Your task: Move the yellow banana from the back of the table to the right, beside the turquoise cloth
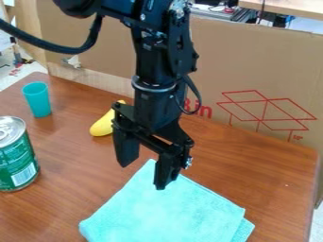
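tool, fingers apart | near turquoise cloth (folded) | yellow object behind | view's left: can, teal cup

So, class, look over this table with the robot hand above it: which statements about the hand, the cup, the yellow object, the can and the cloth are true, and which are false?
1. The black two-finger hand has its fingers apart. True.
2. The teal plastic cup stands upright on the brown wooden table. True.
3. The green metal can lies on its side. False: the can stands upright.
4. The yellow elongated object is partly hidden behind the hand. True.
5. The folded turquoise cloth is gripped by the hand. False: the cloth lies on the table, and the hand grips nothing.
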Action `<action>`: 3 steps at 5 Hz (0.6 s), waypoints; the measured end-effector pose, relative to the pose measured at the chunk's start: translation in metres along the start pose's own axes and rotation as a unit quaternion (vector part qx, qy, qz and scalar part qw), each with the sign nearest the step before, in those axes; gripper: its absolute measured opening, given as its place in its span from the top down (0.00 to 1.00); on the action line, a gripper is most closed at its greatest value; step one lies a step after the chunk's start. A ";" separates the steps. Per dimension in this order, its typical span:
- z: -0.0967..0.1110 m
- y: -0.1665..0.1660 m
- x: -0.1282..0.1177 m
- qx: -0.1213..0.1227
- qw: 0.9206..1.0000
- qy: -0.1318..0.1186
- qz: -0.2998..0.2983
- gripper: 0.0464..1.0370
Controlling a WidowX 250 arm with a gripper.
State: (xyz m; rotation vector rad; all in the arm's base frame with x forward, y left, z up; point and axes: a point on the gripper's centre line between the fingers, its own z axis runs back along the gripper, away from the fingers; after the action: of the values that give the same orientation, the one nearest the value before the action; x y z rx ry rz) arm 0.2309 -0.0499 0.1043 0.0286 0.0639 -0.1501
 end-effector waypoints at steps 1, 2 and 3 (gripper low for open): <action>-0.006 0.000 -0.003 0.002 1.000 0.012 -0.001 0.04; 0.002 0.020 -0.004 0.005 0.999 -0.011 0.032 0.04; 0.012 0.051 -0.006 0.006 0.997 -0.036 0.069 0.04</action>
State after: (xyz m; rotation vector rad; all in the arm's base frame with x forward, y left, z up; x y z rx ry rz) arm 0.2332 0.0010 0.1178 0.0398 -0.0102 -0.0140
